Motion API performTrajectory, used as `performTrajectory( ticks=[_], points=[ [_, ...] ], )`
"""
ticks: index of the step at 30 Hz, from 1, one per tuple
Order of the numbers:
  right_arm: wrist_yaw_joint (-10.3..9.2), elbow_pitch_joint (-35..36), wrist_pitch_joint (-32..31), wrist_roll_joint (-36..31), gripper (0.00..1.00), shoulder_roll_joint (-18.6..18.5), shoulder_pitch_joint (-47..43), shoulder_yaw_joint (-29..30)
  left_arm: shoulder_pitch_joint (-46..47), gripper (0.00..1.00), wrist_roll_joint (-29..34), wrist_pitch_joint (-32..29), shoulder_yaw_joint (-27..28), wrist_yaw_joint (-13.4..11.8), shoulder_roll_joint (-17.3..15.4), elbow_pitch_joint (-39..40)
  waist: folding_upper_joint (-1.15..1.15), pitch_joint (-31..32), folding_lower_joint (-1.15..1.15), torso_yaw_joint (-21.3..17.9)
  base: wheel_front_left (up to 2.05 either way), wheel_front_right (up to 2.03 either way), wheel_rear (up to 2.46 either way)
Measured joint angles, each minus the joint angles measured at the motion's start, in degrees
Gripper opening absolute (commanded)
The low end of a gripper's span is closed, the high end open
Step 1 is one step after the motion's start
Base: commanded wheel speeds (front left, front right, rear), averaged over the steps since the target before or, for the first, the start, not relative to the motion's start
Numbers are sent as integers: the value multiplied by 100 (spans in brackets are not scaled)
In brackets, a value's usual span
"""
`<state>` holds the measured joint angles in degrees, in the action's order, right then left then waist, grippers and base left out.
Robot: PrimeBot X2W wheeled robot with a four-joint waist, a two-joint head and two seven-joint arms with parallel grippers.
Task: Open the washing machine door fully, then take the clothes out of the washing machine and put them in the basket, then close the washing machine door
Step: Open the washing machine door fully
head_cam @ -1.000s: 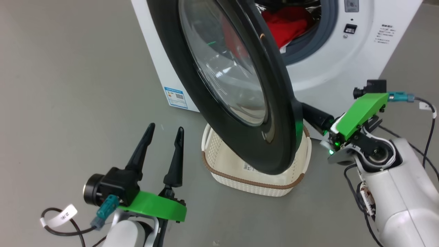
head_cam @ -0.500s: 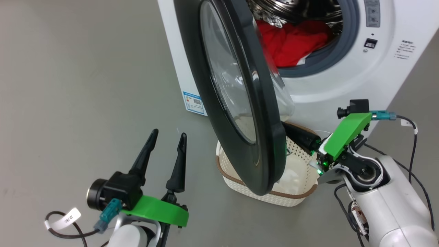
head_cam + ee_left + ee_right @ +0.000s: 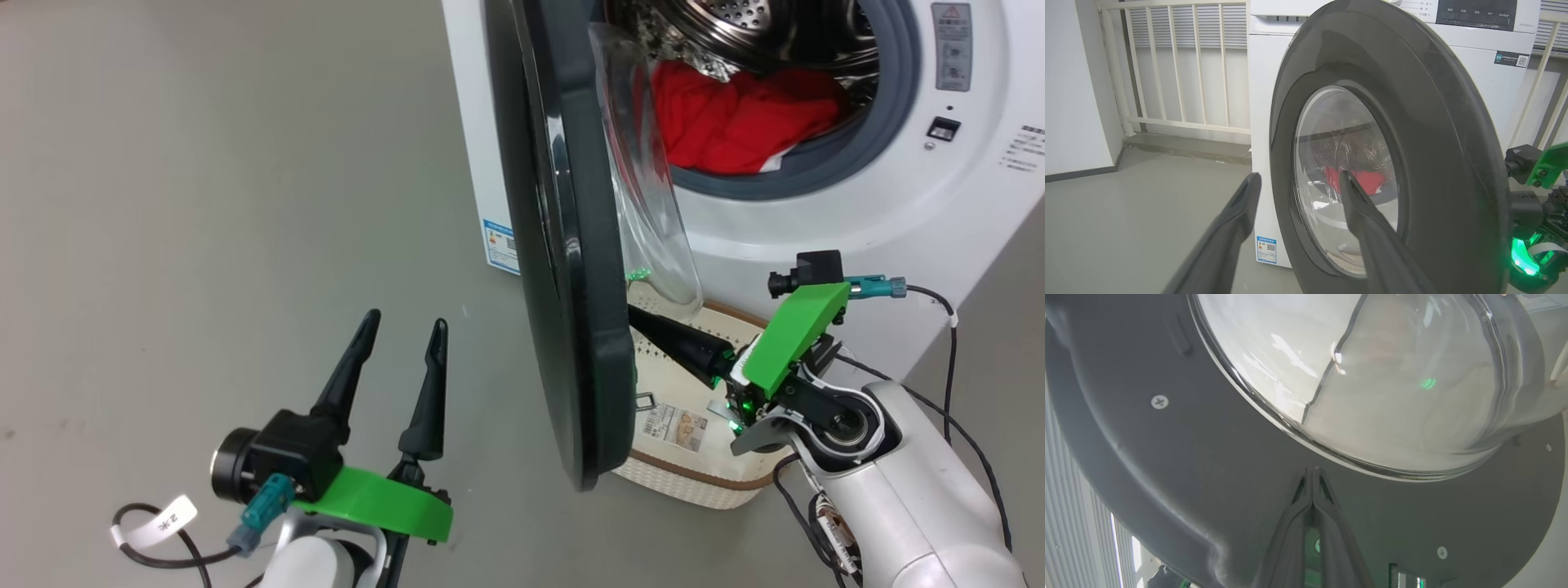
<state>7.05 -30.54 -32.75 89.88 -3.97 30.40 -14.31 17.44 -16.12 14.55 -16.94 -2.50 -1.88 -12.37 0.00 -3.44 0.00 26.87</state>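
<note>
Blue sticker on the washing machine and the label in the basket are too small to read; the cable tag says "2"-something. The washing machine door is edge-on, hiding the basket's left part. The clothes are in the drum. The left gripper is spread and empty, and the right gripper has its fingers pressed together against the door's inner face.

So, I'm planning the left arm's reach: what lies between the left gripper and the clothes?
The washing machine door, standing edge-on between the left gripper and the clothes in the head view; the left wrist view shows the clothes through its glass.
</note>
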Motion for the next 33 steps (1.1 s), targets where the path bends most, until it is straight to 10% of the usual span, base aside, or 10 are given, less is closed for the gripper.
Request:
performTrajectory(
  ticks=[33],
  points=[
    [0, -30, 353, 747, 0, -19, 188, -1263, -140, 100, -119, 0, 10, -78, -3, 1, 0, -37, 0, 388, 0, 0, 0]
  ],
)
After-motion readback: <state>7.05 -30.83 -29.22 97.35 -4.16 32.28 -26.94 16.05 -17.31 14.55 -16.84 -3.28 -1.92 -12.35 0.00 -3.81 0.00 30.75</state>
